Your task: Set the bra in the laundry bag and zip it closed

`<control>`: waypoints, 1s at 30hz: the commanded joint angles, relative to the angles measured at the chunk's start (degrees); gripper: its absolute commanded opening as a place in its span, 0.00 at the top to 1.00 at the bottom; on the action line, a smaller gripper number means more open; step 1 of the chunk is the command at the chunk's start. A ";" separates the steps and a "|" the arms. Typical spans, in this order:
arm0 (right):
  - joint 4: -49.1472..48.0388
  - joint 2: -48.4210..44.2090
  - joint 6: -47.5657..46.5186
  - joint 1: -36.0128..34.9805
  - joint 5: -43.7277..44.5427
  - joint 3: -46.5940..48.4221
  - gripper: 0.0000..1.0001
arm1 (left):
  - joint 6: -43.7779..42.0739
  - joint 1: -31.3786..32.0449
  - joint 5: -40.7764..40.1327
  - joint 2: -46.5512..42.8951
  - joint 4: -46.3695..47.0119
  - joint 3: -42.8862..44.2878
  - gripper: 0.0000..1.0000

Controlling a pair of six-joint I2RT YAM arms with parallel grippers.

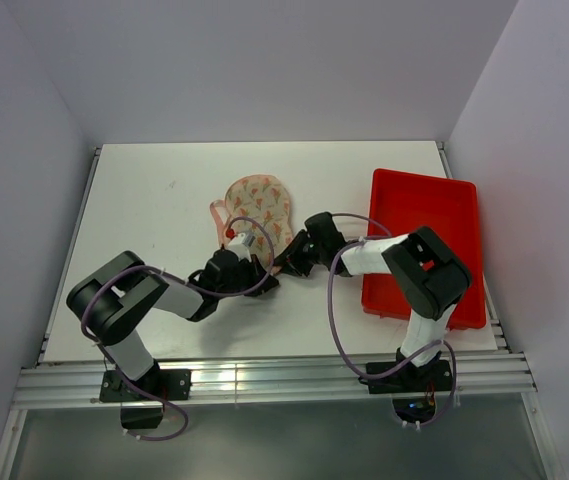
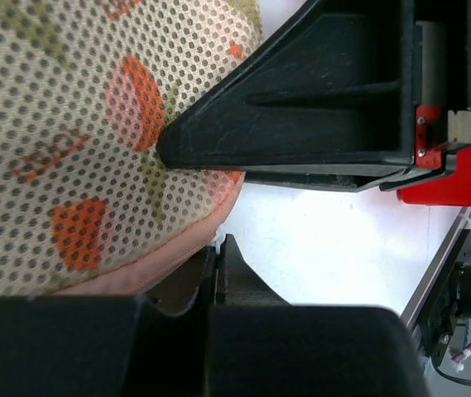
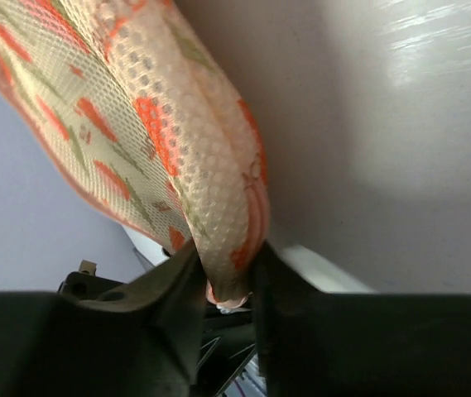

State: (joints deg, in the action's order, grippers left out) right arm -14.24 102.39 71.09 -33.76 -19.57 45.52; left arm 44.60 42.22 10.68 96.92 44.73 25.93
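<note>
Laundry bag [image 1: 261,203] lies mid table [image 1: 144,200], long axis pointing to far edge; near rim pinched by left end effector [image 2: 194,198] and right end effector [image 3: 227,277], side by side; bra unseen, likely inside

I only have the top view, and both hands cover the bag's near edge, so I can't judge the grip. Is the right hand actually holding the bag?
Observer: Yes. In the right wrist view the bag's folded edge is pinched between the two fingers of the right hand.
Operator: And the left hand?
Observer: In the left wrist view the bag's pink rim runs down into the narrow gap between the fingers of the left hand. It looks clamped there too.
</note>
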 commanded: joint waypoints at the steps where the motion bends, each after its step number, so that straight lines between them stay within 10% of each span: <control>1: -1.93 1.41 -0.16 0.01 -0.02 0.89 0.71 | -0.83 0.41 -0.22 -0.68 1.15 -1.23 1.00; 8: 2.71 1.41 -5.51 1.50 -0.29 3.17 0.97 | -0.21 0.06 -2.50 -2.70 1.15 -4.84 1.00; 30: 26.88 7.47 -35.65 8.62 -2.93 25.64 0.98 | 1.98 -9.34 -9.53 -13.42 -10.18 -11.52 1.00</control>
State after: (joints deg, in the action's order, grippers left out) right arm 8.03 107.87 43.64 -28.03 -26.30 64.20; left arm 46.04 33.65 4.47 85.86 40.53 16.38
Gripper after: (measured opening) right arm 0.100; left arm 0.023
